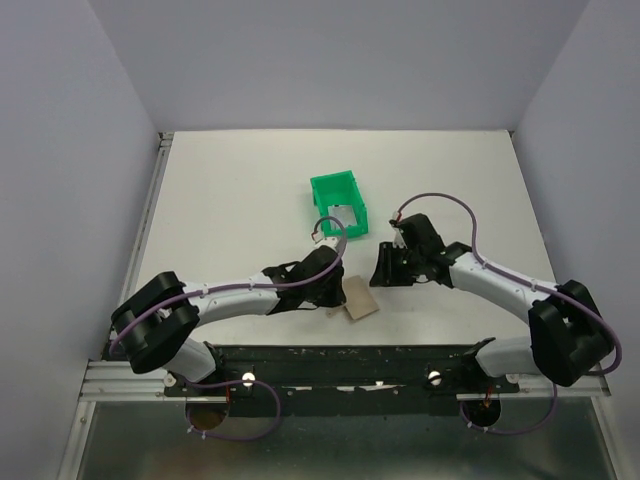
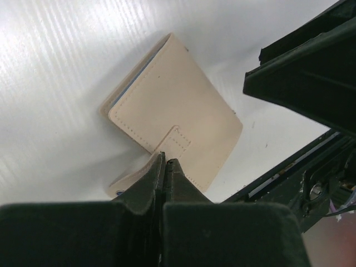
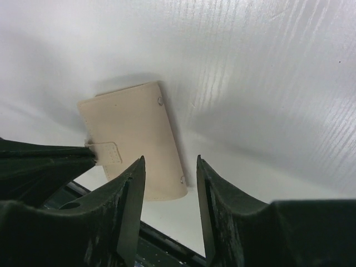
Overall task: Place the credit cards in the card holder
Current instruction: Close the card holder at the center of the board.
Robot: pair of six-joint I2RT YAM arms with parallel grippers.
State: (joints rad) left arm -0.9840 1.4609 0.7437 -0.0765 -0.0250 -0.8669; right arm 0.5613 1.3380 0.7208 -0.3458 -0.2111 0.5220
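top view: the card holder (image 1: pixel 361 300) lies closed on the table (image 1: pixel 230 190) near its front edge, and a green bin (image 1: pixel 337 205) stands behind it. left wrist: the left gripper (image 2: pixel 165 157) is pressed together, tips at the holder's strap (image 2: pixel 177 142); only here a blue inner edge shows. right wrist: the right gripper (image 3: pixel 170 160) stands apart, with nothing between its fingers.

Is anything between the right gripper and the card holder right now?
Nothing visible. The right gripper hangs open right by the closed card holder; the left gripper pinches its strap from the opposite side.
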